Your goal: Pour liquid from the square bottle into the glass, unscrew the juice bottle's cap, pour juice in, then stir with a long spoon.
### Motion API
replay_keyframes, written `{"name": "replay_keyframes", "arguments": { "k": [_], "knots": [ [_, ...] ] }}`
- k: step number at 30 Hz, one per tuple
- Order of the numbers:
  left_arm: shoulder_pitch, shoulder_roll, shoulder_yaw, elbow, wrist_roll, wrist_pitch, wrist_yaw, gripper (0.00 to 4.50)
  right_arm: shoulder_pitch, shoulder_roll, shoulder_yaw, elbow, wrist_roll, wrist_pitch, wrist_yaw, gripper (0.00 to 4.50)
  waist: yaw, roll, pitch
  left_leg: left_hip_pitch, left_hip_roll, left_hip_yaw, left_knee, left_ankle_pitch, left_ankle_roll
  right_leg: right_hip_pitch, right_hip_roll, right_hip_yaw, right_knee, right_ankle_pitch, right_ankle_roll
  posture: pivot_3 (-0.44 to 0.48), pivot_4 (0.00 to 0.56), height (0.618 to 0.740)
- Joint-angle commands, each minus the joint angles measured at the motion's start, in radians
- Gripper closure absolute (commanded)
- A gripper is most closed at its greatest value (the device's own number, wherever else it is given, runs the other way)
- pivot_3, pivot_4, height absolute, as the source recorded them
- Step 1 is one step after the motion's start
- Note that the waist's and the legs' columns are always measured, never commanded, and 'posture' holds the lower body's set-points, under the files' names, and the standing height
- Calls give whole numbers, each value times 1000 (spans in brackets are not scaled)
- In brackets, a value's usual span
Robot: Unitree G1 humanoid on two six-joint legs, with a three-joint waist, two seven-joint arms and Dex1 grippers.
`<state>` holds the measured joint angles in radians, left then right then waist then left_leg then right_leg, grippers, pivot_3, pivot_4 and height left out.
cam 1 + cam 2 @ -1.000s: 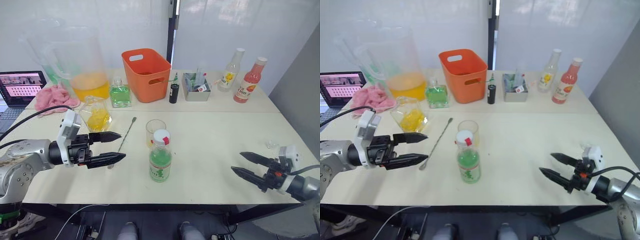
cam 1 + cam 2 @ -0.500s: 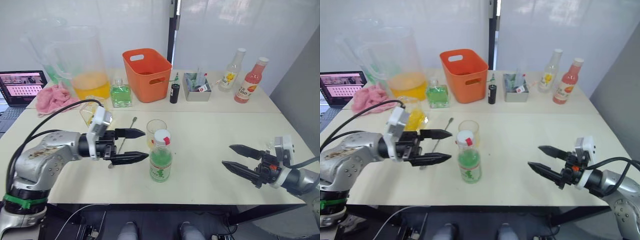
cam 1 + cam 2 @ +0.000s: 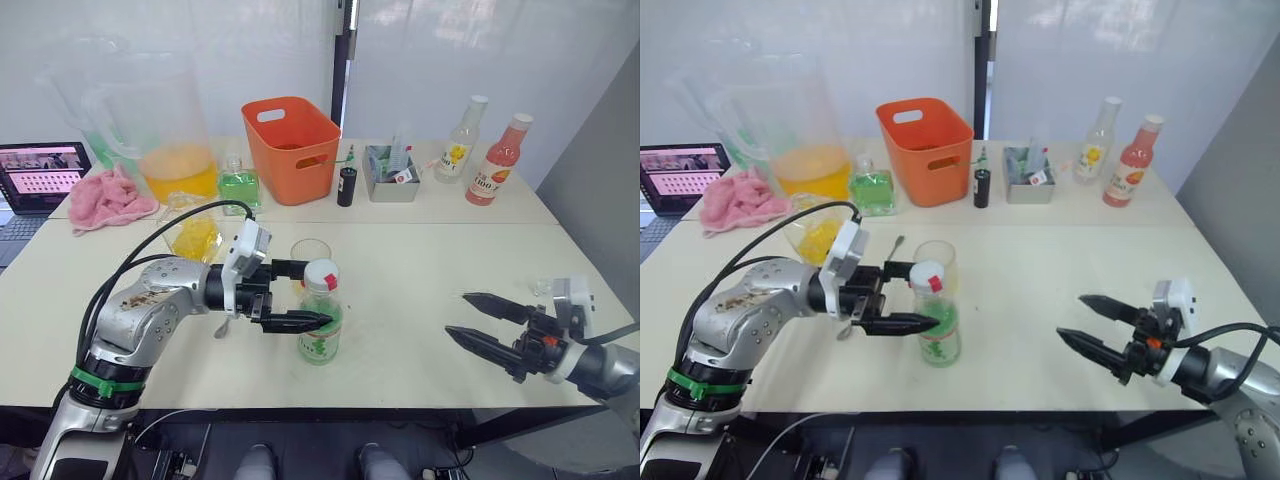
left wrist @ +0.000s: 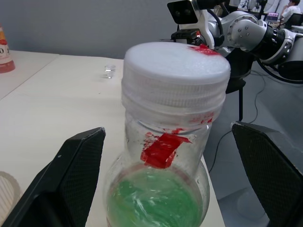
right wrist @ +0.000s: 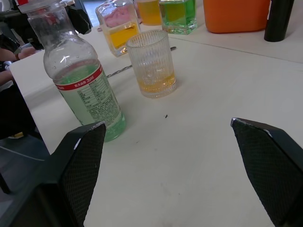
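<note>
Green-and-white label, unreadable, on the juice bottle (image 3: 320, 325) between the left gripper's (image 3: 308, 295) wide jaws.

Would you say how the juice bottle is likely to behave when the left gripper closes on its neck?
The juice bottle is tall, narrow and over half full, so it probably tips easily. Thin clear plastic may flex. The left gripper is open around its neck.

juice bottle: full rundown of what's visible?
The juice bottle stands upright on the table, just in front of the glass. Clear round plastic, pale green liquid filling over half of it, green-and-white label, white ribbed cap on, red tape at the neck. The left pincer is open around its neck; contact unclear.
</note>
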<state>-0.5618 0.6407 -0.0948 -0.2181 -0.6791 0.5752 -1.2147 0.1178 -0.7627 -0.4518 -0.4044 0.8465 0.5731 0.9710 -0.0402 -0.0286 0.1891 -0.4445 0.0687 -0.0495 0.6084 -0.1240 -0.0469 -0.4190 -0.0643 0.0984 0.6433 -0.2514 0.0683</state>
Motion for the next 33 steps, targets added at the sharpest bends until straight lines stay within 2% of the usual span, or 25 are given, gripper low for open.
{"name": "replay_keyframes", "arguments": {
  "k": [1, 14, 15, 18, 22, 23, 28, 33],
  "knots": [
    [-36, -7, -8, 3, 24, -32, -22, 0, 7, -1, -42, -34, 13, -24, -3, 45, 0, 0, 0, 0, 0, 0, 0, 0, 0, 0, 0, 0, 0, 0, 0, 0, 150, 738],
    [-74, -50, -41, 53, 68, -73, -71, 0, 21, 19, -28, -39, 7, -45, -12, 45, 0, 0, 0, 0, 0, 0, 0, 0, 0, 0, 0, 0, 0, 0, 0, 0, 150, 738],
    [-79, -56, -41, 58, 71, -75, -70, 536, 23, 19, -29, -39, 7, -47, -12, 0, 0, 0, 0, 0, 0, 0, 1, 0, 0, 0, 0, 0, 0, 0, 0, 0, 150, 738],
    [-84, -64, -39, 65, 77, -76, -73, 1391, 24, 18, -27, -35, 3, -51, -10, 0, 0, 0, 0, 0, 0, 0, 1, 0, 0, 1, 0, 0, 0, 0, 0, 0, 150, 738],
    [-86, -68, -38, 72, 81, -78, -80, 2803, 16, 13, -17, -41, 6, -49, -10, 0, -2, 0, 0, 0, 0, 0, 0, 0, 0, 1, 0, 0, 0, 1, 1, 0, 150, 738],
    [-86, -69, -39, 73, 83, -80, -82, 2990, 8, 11, -15, -45, 11, -44, -13, 0, -1, 0, 0, 0, 0, 0, 1, 0, 0, 1, 0, 0, 0, 1, 2, 0, 150, 738],
    [-86, -70, -38, 79, 92, -90, -82, 3028, -61, -8, 0, -78, 57, -3, -39, 0, -3, 0, 0, 0, 0, 0, 1, 0, 0, 1, 0, 0, 0, 1, 2, 0, 150, 738],
    [-80, -82, -37, 72, 101, -103, -66, 3028, -238, 14, 57, -160, 124, 45, -170, 0, -2, 0, 0, 1, 0, -1, 1, 0, 0, 1, 0, 0, 1, 1, 2, 0, 150, 738]
  ]
}}
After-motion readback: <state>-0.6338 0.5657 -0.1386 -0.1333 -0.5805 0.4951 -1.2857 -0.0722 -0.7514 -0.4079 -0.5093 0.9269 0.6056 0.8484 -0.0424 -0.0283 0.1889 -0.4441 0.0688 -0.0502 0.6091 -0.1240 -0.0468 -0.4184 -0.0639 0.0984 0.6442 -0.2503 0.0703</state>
